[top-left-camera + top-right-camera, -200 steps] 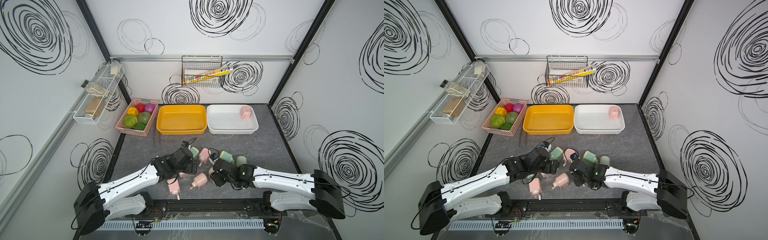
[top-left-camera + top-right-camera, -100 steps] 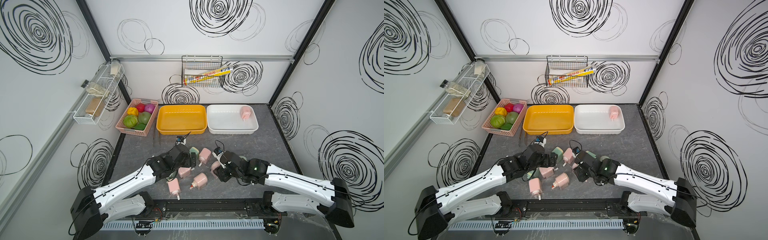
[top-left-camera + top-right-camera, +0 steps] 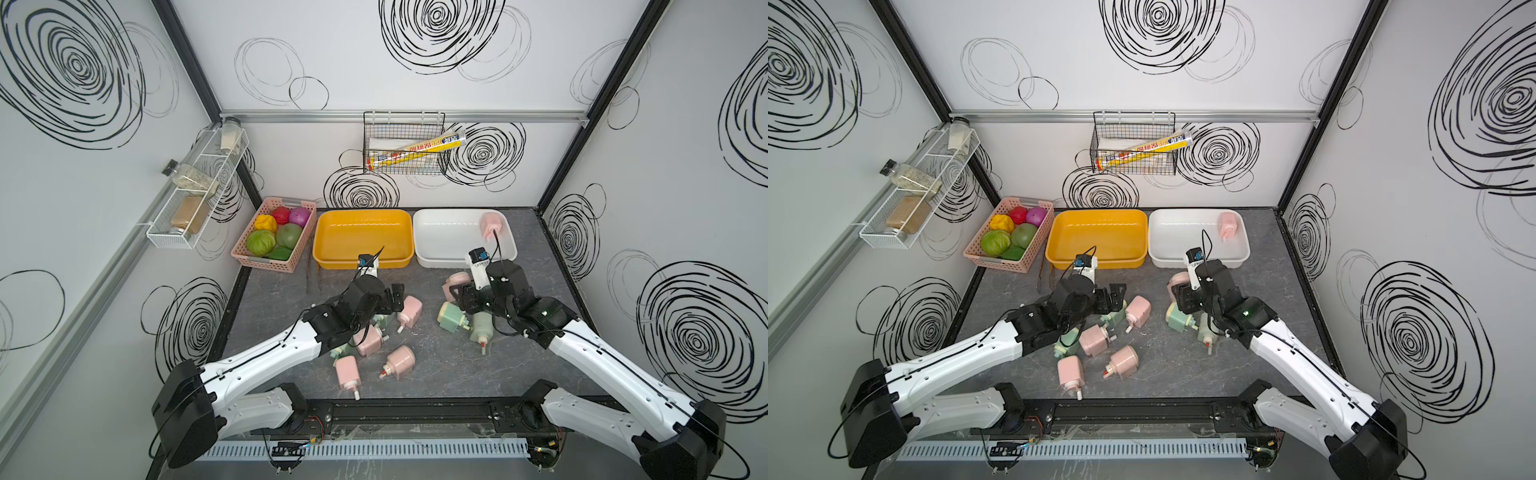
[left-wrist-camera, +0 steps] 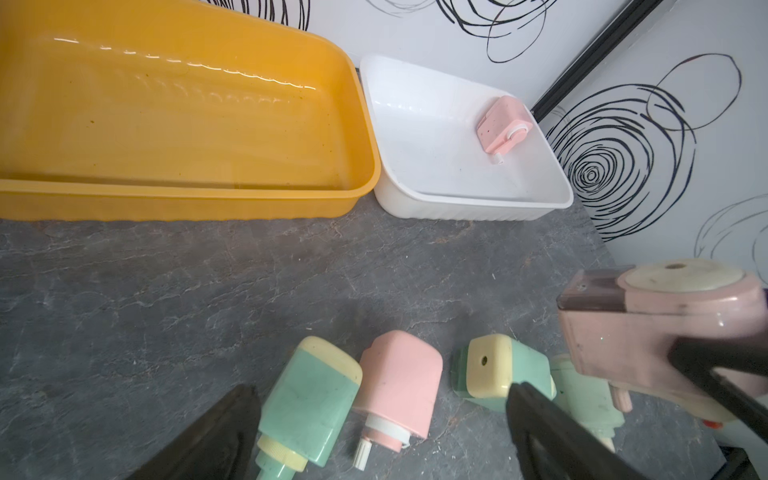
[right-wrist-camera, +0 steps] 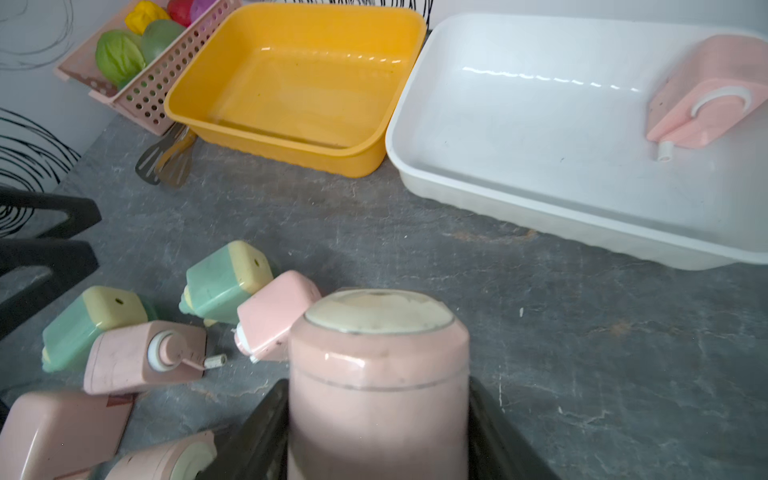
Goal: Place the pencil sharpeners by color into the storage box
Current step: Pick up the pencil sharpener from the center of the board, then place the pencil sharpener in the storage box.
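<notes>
My right gripper (image 3: pixel 460 291) is shut on a pale pink pencil sharpener (image 5: pixel 378 374), cream end up, held off the table just in front of the white storage box (image 3: pixel 440 253). That box holds one pink sharpener (image 3: pixel 491 223) in its far right corner. The yellow storage box (image 3: pixel 332 232) beside it is empty. My left gripper (image 3: pixel 395 297) hangs open over a mint green sharpener (image 4: pixel 307 395) and a pink sharpener (image 4: pixel 399 382) lying side by side. Several more pink and green sharpeners lie loose mid-table, among them a green one (image 3: pixel 453 316) under the right arm.
A pink basket (image 3: pixel 249 259) of toy vegetables stands left of the yellow box, with metal tongs (image 3: pixel 311 276) on the table beside it. A wire basket (image 3: pixel 405 145) hangs on the back wall and a white rack (image 3: pixel 195 195) on the left wall.
My right gripper has carried the pink sharpener up and back from the pile toward the white box. The left gripper has shifted slightly to the right and stays open.
</notes>
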`<move>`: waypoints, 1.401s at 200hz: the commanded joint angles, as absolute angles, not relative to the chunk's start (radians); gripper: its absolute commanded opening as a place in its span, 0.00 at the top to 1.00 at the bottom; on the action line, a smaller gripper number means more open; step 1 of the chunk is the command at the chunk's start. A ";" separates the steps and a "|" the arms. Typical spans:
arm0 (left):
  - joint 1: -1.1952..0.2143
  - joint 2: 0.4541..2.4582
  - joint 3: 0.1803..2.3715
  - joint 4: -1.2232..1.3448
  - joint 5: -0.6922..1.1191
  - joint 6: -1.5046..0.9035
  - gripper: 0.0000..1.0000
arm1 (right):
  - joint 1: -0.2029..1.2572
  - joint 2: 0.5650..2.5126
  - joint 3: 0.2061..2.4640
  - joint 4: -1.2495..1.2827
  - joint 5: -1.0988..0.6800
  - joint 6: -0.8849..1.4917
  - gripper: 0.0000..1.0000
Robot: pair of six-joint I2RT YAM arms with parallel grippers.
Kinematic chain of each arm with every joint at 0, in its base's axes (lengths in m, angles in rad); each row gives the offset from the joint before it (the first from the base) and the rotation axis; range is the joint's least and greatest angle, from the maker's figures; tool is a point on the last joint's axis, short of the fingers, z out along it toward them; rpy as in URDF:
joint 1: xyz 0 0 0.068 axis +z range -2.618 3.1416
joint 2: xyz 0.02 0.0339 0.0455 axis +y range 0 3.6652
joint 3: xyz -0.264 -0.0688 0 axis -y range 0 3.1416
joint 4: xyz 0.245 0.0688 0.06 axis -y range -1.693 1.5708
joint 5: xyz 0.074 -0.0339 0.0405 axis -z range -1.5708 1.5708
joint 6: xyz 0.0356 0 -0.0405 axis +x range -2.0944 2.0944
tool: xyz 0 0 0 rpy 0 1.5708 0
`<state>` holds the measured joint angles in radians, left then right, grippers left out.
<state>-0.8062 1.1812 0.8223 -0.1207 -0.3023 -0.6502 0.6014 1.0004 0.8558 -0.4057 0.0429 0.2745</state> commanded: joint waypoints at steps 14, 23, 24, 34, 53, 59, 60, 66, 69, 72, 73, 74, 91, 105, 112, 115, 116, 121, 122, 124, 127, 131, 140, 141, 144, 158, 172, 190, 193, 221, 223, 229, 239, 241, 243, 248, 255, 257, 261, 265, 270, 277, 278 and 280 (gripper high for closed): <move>-0.784 1.276 0.896 -0.001 -0.330 -0.573 0.01 | 0.477 1.066 0.890 -0.226 -0.033 0.204 1.00; -0.776 1.304 0.910 0.005 -0.333 -0.569 0.01 | 0.438 1.095 0.902 -0.214 -0.055 0.198 1.00; -0.774 1.308 0.911 0.007 -0.333 -0.568 0.01 | 0.434 1.098 0.903 -0.213 -0.056 0.197 1.00; -0.761 1.333 0.922 0.025 -0.323 -0.567 0.01 | 0.388 1.132 0.917 -0.195 -0.087 0.189 1.00; -0.722 1.383 0.951 0.053 -0.263 -0.565 0.01 | 0.318 1.213 0.963 -0.170 -0.133 0.193 1.00; -0.711 1.398 0.961 0.058 -0.251 -0.566 0.01 | 0.303 1.240 0.980 -0.167 -0.151 0.192 1.00; -0.709 1.401 0.962 0.058 -0.248 -0.565 0.01 | 0.299 1.244 0.982 -0.165 -0.154 0.192 1.00; -0.700 1.415 0.977 0.060 -0.233 -0.563 0.01 | 0.287 1.269 0.994 -0.160 -0.162 0.192 1.00; -0.695 1.421 0.983 0.061 -0.227 -0.561 0.01 | 0.281 1.281 1.001 -0.159 -0.165 0.192 1.00; -0.691 1.427 0.988 0.064 -0.221 -0.558 0.01 | 0.275 1.293 1.008 -0.157 -0.167 0.191 1.00; -0.689 1.430 0.990 0.064 -0.220 -0.558 0.01 | 0.273 1.297 1.011 -0.156 -0.167 0.190 1.00; -0.688 1.432 0.992 0.065 -0.220 -0.558 0.01 | 0.271 1.300 1.013 -0.155 -0.167 0.189 1.00; -0.665 1.467 1.010 0.087 -0.204 -0.546 0.01 | 0.235 1.360 1.047 -0.143 -0.166 0.177 1.00; -0.644 1.503 1.030 0.096 -0.185 -0.539 0.01 | 0.196 1.406 1.078 -0.136 -0.181 0.169 1.00; -0.636 1.523 1.044 0.098 -0.176 -0.528 0.01 | 0.177 1.425 1.090 -0.133 -0.183 0.167 1.00; -0.634 1.532 1.051 0.096 -0.176 -0.525 0.01 | 0.169 1.436 1.097 -0.133 -0.183 0.167 1.00; -0.632 1.535 1.054 0.096 -0.176 -0.525 0.01 | 0.166 1.439 1.099 -0.133 -0.182 0.167 1.00; -0.629 1.549 1.065 0.091 -0.181 -0.520 0.01 | 0.153 1.454 1.110 -0.135 -0.179 0.167 1.00; -0.628 1.552 1.067 0.090 -0.182 -0.519 0.01 | 0.151 1.457 1.113 -0.136 -0.178 0.167 1.00; -0.627 1.557 1.072 0.089 -0.183 -0.517 0.01 | 0.146 1.463 1.116 -0.136 -0.178 0.167 1.00; -0.625 1.564 1.077 0.089 -0.188 -0.514 0.01 | 0.140 1.473 1.124 -0.138 -0.177 0.166 1.00; -0.622 1.575 1.084 0.087 -0.195 -0.512 0.01 | 0.134 1.486 1.135 -0.141 -0.173 0.162 1.00; -0.615 1.599 1.105 0.079 -0.210 -0.509 0.01 | 0.125 1.513 1.159 -0.149 -0.164 0.151 1.00; -0.614 1.602 1.107 0.078 -0.211 -0.509 0.01 | 0.125 1.516 1.161 -0.150 -0.164 0.149 1.00; -0.610 1.611 1.114 0.075 -0.211 -0.508 0.01 | 0.123 1.523 1.170 -0.150 -0.159 0.143 1.00; -0.594 1.655 1.152 0.057 -0.203 -0.498 0.01 | 0.123 1.562 1.218 -0.170 -0.130 0.128 1.00; -0.579 1.695 1.187 0.042 -0.193 -0.485 0.01 | 0.122 1.593 1.262 -0.181 -0.107 0.117 1.00; -0.562 1.741 1.220 0.037 -0.180 -0.486 0.01 | 0.121 1.638 1.321 -0.205 -0.088 0.116 1.00; -0.559 1.748 1.226 0.036 -0.180 -0.489 0.01 | 0.121 1.648 1.333 -0.213 -0.090 0.113 1.00; -0.549 1.800 1.268 0.030 -0.178 -0.506 0.01 | 0.126 1.721 1.420 -0.259 -0.106 0.086 1.00; -0.548 1.803 1.268 0.032 -0.175 -0.505 0.01 | 0.127 1.724 1.423 -0.262 -0.106 0.083 1.00; -0.547 1.809 1.272 0.040 -0.166 -0.505 0.01 | 0.127 1.736 1.436 -0.265 -0.101 0.079 1.00; -0.543 1.824 1.279 0.052 -0.152 -0.508 0.01 | 0.127 1.758 1.463 -0.277 -0.074 0.078 1.00; -0.542 1.828 1.281 0.052 -0.148 -0.508 0.01 | 0.127 1.765 1.469 -0.279 -0.068 0.081 1.00; -0.540 1.831 1.285 0.053 -0.143 -0.509 0.01 | 0.127 1.770 1.474 -0.283 -0.061 0.080 1.00; -0.537 1.844 1.300 0.052 -0.129 -0.505 0.01 | 0.127 1.786 1.491 -0.294 -0.050 0.078 1.00; -0.534 1.872 1.329 0.032 -0.113 -0.497 0.01 | 0.127 1.810 1.519 -0.312 -0.038 0.074 1.00; -0.534 1.880 1.343 0.023 -0.111 -0.495 0.01 | 0.128 1.817 1.527 -0.316 -0.034 0.074 1.00; -0.534 1.896 1.368 0.005 -0.110 -0.488 0.01 | 0.129 1.830 1.544 -0.329 -0.025 0.074 1.00; -0.534 1.912 1.390 -0.012 -0.107 -0.482 0.01 | 0.130 1.845 1.559 -0.340 -0.020 0.073 1.00; -0.534 1.929 1.411 -0.026 -0.107 -0.474 0.01 | 0.132 1.860 1.579 -0.351 -0.009 0.069 1.00; -0.535 1.943 1.426 -0.028 -0.103 -0.467 0.01 | 0.136 1.884 1.606 -0.367 0.006 0.064 1.00; -0.534 1.945 1.427 -0.027 -0.103 -0.467 0.01 | 0.137 1.887 1.609 -0.368 0.009 0.063 1.00; -0.534 1.948 1.428 -0.023 -0.105 -0.467 0.01 | 0.139 1.894 1.616 -0.371 0.015 0.061 1.00</move>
<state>-0.5449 1.8900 1.3483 -0.0082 -0.1387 -0.5014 0.1246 1.8393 1.5242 -0.3008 -0.0540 0.0879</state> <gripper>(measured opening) 0.992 0.591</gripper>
